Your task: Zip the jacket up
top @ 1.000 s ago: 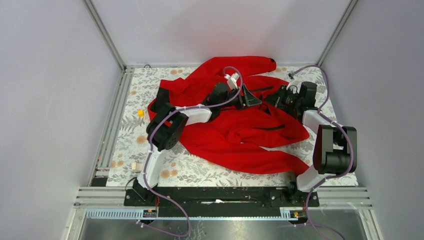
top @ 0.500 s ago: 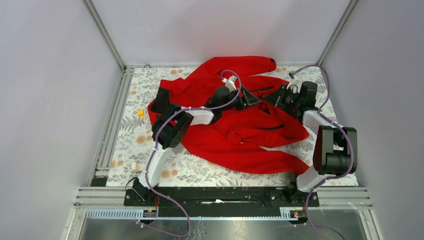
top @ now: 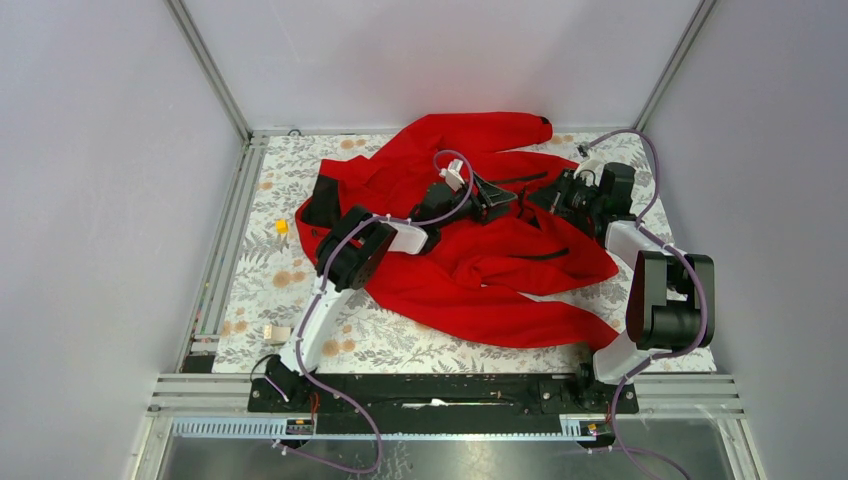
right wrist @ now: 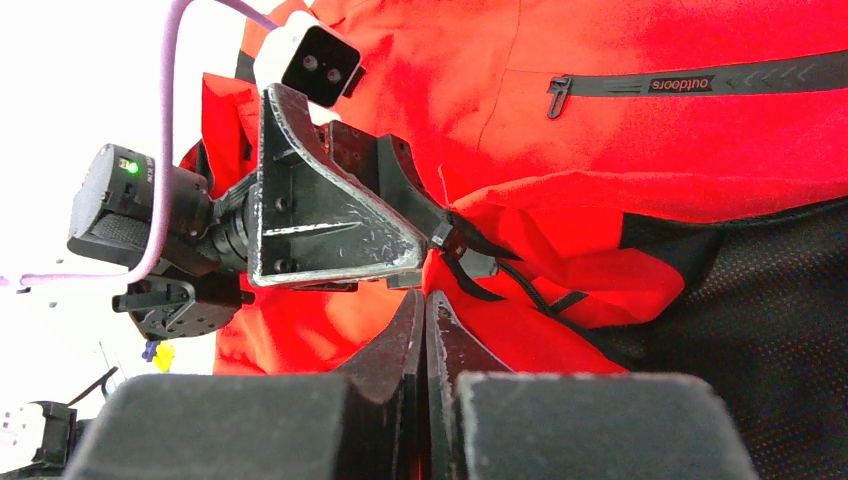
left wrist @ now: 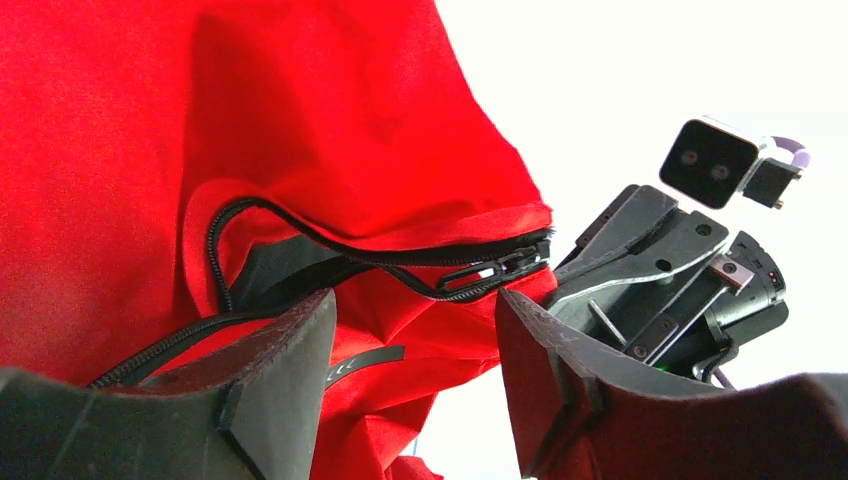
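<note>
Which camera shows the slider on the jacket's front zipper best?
Left wrist: the zipper slider on the jacket shows unobstructed past its open jaws. The right wrist view shows it only partly, at the left gripper; the top view makes it too small.

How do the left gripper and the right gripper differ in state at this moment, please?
The left gripper is open, jaws apart near the zipper slider; the right gripper is shut, jaws pressed together on the jacket. Seen from above, the left gripper points rightward, the right gripper leftward. Both meet at the jacket's front edge.
</note>
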Controlling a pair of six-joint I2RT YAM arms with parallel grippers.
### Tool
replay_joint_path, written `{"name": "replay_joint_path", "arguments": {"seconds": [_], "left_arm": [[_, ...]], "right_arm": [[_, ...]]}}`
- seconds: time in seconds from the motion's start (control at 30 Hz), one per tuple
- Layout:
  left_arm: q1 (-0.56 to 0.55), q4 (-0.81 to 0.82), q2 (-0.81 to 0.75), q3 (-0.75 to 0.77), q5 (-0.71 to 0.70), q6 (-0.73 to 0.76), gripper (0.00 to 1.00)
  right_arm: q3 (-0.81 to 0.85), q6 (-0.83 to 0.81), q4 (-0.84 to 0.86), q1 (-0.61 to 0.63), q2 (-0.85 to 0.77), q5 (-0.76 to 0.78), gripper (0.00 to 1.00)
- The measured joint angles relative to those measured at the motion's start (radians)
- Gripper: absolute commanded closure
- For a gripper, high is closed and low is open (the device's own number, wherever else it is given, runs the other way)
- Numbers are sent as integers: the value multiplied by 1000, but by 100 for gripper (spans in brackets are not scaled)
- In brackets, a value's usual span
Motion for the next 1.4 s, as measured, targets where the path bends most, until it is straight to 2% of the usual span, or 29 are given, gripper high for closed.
{"name": "replay_joint_path", "arguments": {"seconds": [0.63,0.77,1.07,1.4], "left_arm": [[-2,103,51,70,34,-117,39],[-2,106,60,70,35,-133,43],[-2,145,65,71,34,-173,41],[-2,168,66,71,34,-196,46]], "right_arm": [[0,0,-1,0,-3,1,100],[0,-1,-1,0,-3,1,100],[0,-1,-5,0,-3,1,100],[0,-2,-5,0,-3,1,100]]}}
